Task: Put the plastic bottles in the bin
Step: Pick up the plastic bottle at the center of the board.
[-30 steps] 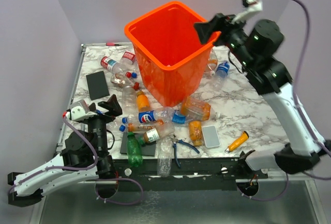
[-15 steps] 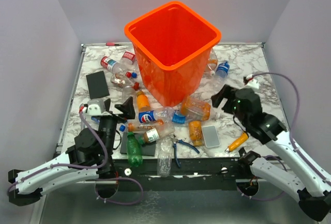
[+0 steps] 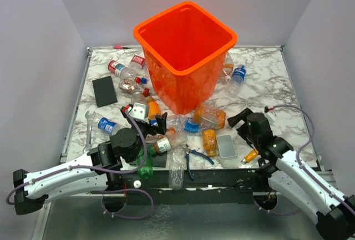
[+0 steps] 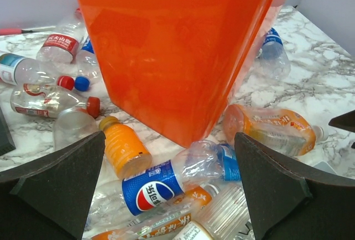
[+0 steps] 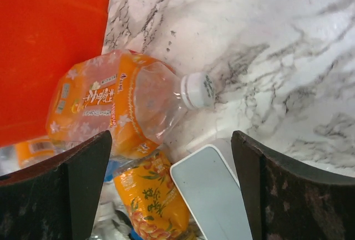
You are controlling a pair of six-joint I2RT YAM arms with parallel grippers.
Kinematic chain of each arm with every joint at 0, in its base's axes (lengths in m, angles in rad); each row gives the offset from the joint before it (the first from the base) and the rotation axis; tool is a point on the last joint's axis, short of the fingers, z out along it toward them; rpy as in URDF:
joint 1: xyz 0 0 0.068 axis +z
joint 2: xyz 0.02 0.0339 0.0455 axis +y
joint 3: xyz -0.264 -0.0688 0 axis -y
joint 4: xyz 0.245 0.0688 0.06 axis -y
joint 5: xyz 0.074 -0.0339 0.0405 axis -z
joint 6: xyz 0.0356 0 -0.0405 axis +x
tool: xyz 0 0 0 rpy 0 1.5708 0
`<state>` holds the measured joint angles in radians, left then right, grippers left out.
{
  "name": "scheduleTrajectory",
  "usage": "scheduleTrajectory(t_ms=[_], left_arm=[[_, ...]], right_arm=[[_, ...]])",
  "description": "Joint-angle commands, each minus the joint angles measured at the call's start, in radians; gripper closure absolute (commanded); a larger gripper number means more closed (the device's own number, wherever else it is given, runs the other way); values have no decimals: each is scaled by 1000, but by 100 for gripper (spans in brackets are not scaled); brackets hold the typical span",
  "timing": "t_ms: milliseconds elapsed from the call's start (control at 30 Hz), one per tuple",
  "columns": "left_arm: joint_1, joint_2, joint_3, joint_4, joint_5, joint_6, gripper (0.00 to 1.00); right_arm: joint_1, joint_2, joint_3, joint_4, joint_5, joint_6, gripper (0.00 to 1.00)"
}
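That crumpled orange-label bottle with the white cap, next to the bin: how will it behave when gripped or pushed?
The orange-label bottle looks empty and dented, so it is probably light and likely to crush when squeezed. It lies on its side on the smooth marble table, so a push may roll or skid it.

Bright, even light from above. Shadows on the marble tabletop (image 3: 266, 79) are faint and soft, darkest under the bin (image 3: 186, 82). Its glossy wall carries pale sheen in the left wrist view; all views are fairly sharp.
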<state>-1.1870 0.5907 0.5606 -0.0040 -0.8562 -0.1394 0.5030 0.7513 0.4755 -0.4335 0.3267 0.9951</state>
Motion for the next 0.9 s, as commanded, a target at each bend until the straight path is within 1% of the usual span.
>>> scheduleTrajectory(t_ms=[0,100,267,333,400,467,700,867], left_arm=[[-5,1,26,-22,47,-34,1],[-6,14,27,-21,50,-34,1],[-5,29,32,-21,54,-34,1],[-5,28,30,-22,51,-34,1],[-5,28,28,-22,45,-34,1],[-5,28,25,-20,41,-34,1],[-4,46,28,-16,32,-31,1],[-5,40,23,-16,23,-30,1]], right_arm=[[-23,-157,-172,175,48,372,8],[-33,-167,-240,240,87,475,9],[-56,-48,-278,342,74,529,10],[-72,-16,-314,408,65,555,10],[-93,4,-355,504,48,566,10],[-109,44,-365,555,43,567,12],[-148,221,-358,760,-19,536,26],[-152,318,-330,833,-86,536,27]])
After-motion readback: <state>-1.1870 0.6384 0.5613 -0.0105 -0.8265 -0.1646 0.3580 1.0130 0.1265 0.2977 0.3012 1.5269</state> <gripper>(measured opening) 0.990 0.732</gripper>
